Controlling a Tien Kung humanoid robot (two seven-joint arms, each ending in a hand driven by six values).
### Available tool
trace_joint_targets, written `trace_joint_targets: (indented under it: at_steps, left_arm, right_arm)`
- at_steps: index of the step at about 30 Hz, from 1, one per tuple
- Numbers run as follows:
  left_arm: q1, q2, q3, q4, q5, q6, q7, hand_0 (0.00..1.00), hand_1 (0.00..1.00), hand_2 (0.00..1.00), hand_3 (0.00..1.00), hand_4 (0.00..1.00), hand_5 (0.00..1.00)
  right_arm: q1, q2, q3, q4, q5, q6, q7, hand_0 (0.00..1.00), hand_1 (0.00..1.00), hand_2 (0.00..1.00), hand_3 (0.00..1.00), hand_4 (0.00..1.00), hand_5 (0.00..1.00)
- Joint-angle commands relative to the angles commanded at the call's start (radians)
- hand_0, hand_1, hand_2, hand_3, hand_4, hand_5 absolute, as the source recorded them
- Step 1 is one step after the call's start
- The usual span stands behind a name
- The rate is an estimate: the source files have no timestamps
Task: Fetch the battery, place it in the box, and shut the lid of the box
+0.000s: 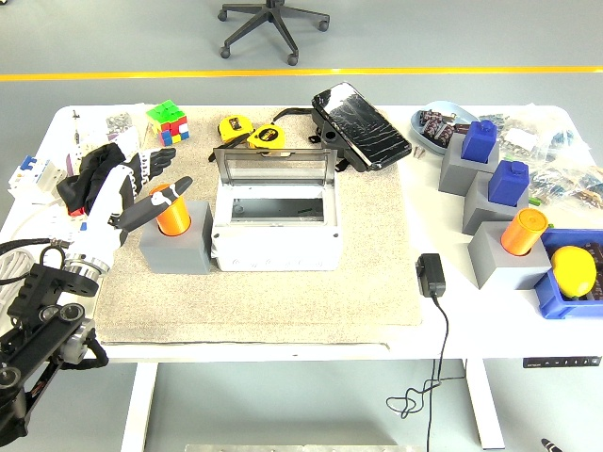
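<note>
left robot hand (141, 193) spread, fingertip touching battery (173, 213) | box (274, 224) just right, lid up

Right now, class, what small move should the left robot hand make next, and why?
Probably close the fingers of the left robot hand round the orange battery. The hand is at the battery, which stands upright on its grey block, and the box beside it is open.
</note>
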Motion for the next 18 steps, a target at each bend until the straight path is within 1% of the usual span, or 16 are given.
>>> trace_joint_targets:
  at_steps: [2, 3, 8, 9, 13, 14, 18]
  left_arm:
    - [0.001, 0.000, 0.004, 0.001, 0.000, 0.000, 0.000, 0.832, 0.842, 0.846, 0.769, 0.998, 0.455]
    - [0.003, -0.001, 0.010, 0.003, -0.001, 0.000, -0.001, 0.802, 0.793, 0.784, 0.741, 0.998, 0.416]
    - [0.000, -0.005, 0.018, 0.017, -0.024, 0.001, -0.005, 0.802, 0.793, 0.784, 0.741, 0.998, 0.416]
    - [-0.001, -0.005, 0.021, 0.019, -0.030, 0.001, -0.009, 0.758, 0.725, 0.683, 0.692, 0.998, 0.372]
    - [-0.009, -0.008, 0.030, 0.031, -0.070, 0.001, -0.021, 0.758, 0.725, 0.683, 0.692, 0.998, 0.372]
    - [-0.010, -0.009, 0.032, 0.033, -0.078, 0.000, -0.022, 0.678, 0.621, 0.572, 0.602, 0.998, 0.218]
    - [-0.014, -0.012, 0.039, 0.043, -0.119, -0.012, -0.021, 0.678, 0.621, 0.572, 0.602, 0.998, 0.218]
  right_arm:
    - [-0.001, 0.000, 0.000, 0.000, 0.000, 0.000, 0.000, 0.572, 0.640, 0.657, 0.545, 0.869, 0.394]
    - [-0.002, 0.001, 0.000, 0.000, 0.000, 0.000, 0.000, 0.572, 0.640, 0.657, 0.546, 0.869, 0.395]
    - [-0.004, 0.001, -0.002, -0.001, 0.002, 0.001, -0.001, 0.572, 0.640, 0.657, 0.546, 0.869, 0.395]
    - [-0.004, 0.002, -0.001, -0.001, 0.003, 0.001, -0.001, 0.573, 0.640, 0.657, 0.545, 0.869, 0.395]
    - [-0.003, 0.002, 0.001, 0.000, 0.002, 0.000, 0.000, 0.573, 0.640, 0.657, 0.545, 0.869, 0.395]
    - [-0.003, 0.001, 0.002, 0.000, 0.002, 0.000, 0.000, 0.572, 0.640, 0.657, 0.545, 0.869, 0.395]
    - [-0.003, 0.001, -0.001, 0.000, 0.003, 0.000, 0.000, 0.572, 0.640, 0.657, 0.545, 0.869, 0.395]
